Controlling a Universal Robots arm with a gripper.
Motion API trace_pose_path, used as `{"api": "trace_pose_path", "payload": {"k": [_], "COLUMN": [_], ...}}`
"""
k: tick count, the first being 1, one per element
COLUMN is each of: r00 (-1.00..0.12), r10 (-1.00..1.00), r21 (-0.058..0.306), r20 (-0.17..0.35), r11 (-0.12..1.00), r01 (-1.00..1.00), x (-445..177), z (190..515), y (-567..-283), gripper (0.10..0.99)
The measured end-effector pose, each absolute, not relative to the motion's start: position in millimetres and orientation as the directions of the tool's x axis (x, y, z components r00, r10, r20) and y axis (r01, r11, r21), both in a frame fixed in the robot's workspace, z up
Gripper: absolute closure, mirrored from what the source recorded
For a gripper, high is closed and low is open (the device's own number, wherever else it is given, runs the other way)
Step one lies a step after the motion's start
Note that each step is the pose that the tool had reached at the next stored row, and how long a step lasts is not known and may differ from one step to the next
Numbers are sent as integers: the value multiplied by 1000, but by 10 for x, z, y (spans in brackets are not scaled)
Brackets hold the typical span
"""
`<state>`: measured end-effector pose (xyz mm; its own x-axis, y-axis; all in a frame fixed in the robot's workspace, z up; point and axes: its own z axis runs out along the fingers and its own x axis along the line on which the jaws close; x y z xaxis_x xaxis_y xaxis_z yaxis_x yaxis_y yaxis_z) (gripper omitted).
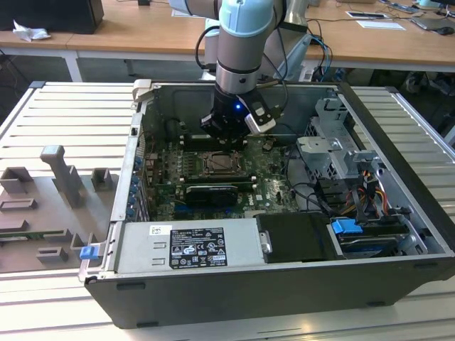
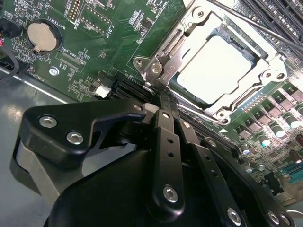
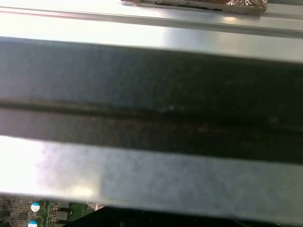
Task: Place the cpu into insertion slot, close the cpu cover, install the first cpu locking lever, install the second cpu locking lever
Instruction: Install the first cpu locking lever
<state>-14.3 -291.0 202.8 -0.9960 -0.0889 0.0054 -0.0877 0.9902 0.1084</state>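
One open computer case [image 1: 284, 270], slatted metal table [image 1: 64, 121], wooden desks [image 1: 142, 35]

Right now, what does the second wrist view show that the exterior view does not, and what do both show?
Second wrist view: the coin battery and the cpu lying in the insertion slot, framed by the closed cpu cover. Exterior view: the whole computer case, blue drive latch and the arm. Both: the green motherboard and the socket area.
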Motion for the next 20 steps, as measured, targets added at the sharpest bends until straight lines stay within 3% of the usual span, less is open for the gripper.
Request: {"api": "trace_pose_path", "payload": {"k": [20], "r00": [-996], "r10": [-89], "r21": [105], "r20": [6], "r11": [991], "r01": [-88], "x": [-143], "z": [2040], "y": [-2911], "gripper": [980]}}
